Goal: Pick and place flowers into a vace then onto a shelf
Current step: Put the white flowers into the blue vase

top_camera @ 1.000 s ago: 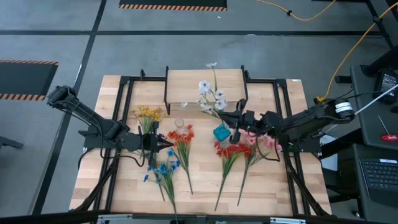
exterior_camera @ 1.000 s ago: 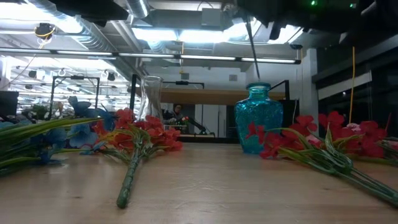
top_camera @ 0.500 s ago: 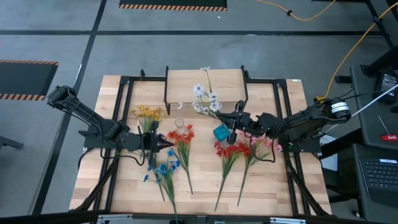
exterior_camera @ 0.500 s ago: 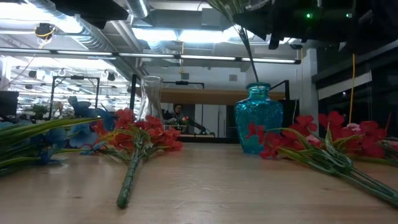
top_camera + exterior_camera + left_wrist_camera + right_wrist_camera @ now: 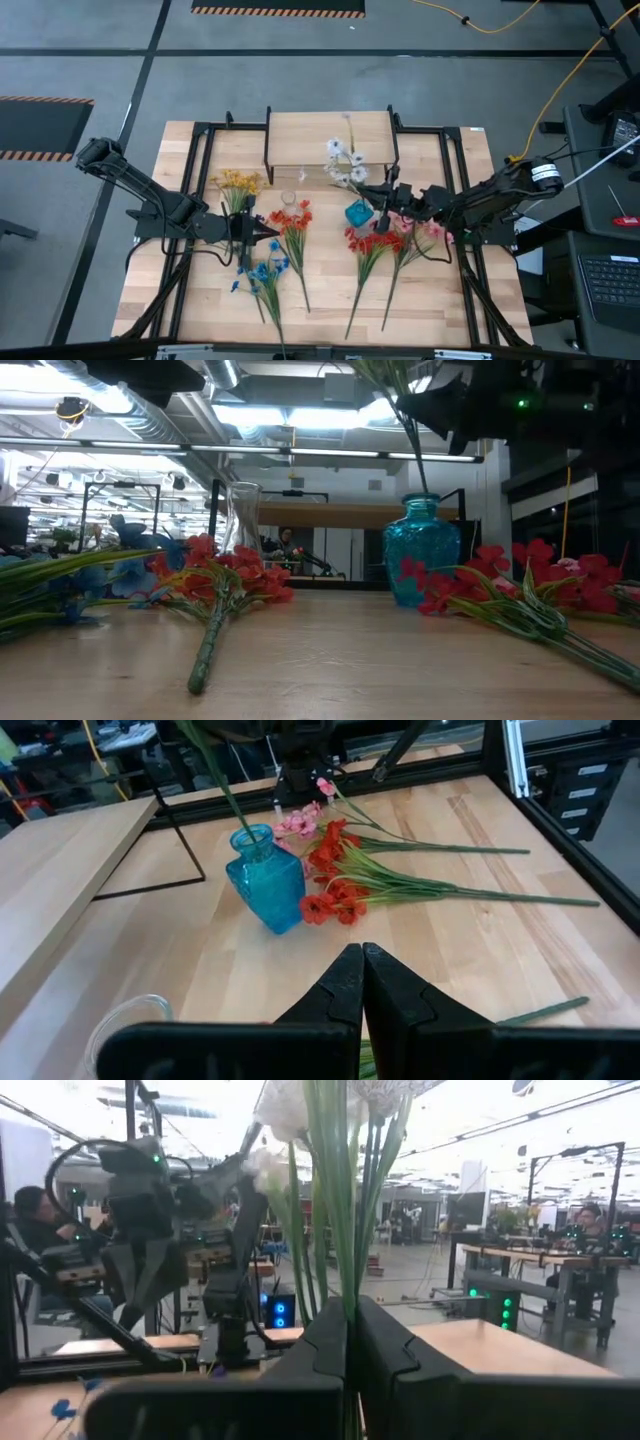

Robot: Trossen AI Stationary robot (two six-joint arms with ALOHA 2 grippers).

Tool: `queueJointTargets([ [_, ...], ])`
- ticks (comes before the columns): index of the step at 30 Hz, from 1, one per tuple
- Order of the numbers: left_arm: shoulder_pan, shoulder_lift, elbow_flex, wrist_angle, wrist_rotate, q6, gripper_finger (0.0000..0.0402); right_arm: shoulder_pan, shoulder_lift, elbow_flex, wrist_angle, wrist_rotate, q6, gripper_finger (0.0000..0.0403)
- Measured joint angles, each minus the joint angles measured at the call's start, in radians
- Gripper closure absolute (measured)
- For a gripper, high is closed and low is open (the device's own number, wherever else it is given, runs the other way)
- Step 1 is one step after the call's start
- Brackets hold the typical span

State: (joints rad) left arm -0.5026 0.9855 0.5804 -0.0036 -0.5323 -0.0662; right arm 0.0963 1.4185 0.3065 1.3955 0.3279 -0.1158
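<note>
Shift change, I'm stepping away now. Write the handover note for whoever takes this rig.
Right hand: shut on the white flowers, stem going down into the blue vase.
Left hand: shut, holding nothing, waiting left of centre.
On the table: yellow flowers, blue flowers, red flowers, red and pink flowers, and a clear vase.
The shelf has nothing on it.
Left: release the white flowers, fill the vases, move them onto the shelf.
</note>
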Motion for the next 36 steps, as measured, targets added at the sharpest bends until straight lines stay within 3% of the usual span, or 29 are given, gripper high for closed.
queueJointTargets([
  [15, 0.000, 0.000, 0.000, 0.003, 0.000, 0.036, 0.0398, -0.008, 0.174, 0.005, 0.107, 0.002, -0.025, 0.0389],
  [22, 0.000, 0.000, 0.000, 0.003, 0.001, 0.036, 0.0398, -0.009, 0.184, 0.005, 0.098, 0.002, -0.025, 0.0366],
  [36, 0.000, 0.000, 0.000, 0.003, 0.003, 0.024, 0.0398, -0.007, 0.184, 0.005, 0.044, 0.001, -0.050, 0.0359],
])
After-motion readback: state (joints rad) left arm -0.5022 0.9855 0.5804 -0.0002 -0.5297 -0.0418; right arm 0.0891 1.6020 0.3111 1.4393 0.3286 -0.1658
